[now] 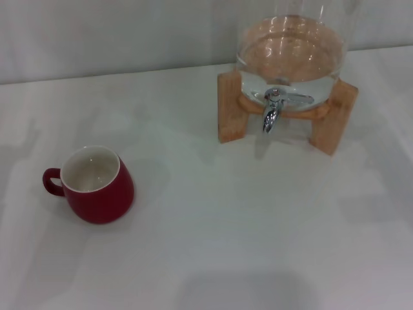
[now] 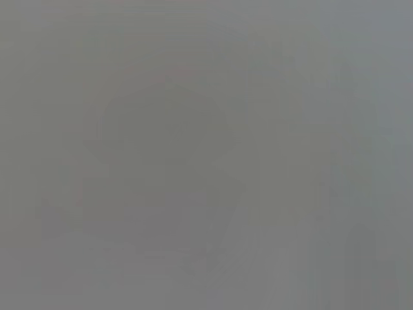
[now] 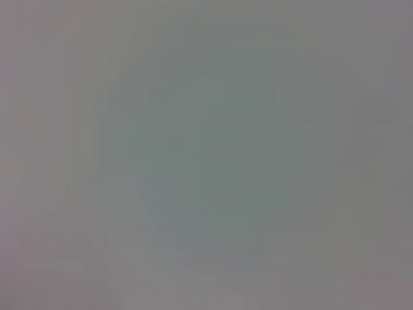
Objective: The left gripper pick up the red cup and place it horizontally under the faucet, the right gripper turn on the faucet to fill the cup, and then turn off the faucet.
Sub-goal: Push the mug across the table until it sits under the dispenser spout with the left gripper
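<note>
Nearest first: neither the left gripper nor the right gripper appears in the head view, and both wrist views give only a featureless grey field, so jaw opening and any hold cannot be told.

The red cup (image 1: 97,186) stands upright on the white table (image 1: 258,245) at about 8 o'clock from the view's centre, mouth up, loop handle pointing to 9 o'clock, toward the robot's left. Judgement: the left arm is the nearer one, and nothing has been picked yet.

Open table lies all round the cup; no edge crowds it.

Farther off, at about 1 o'clock, the faucet (image 1: 273,111) hangs from a glass water jar (image 1: 290,55) on a wooden stand (image 1: 232,106), spout down. Faucet lies toward 2 o'clock from the cup, well apart. Bare table sits beneath the spout, between the stand's legs, so entry looks likely from the near side.
</note>
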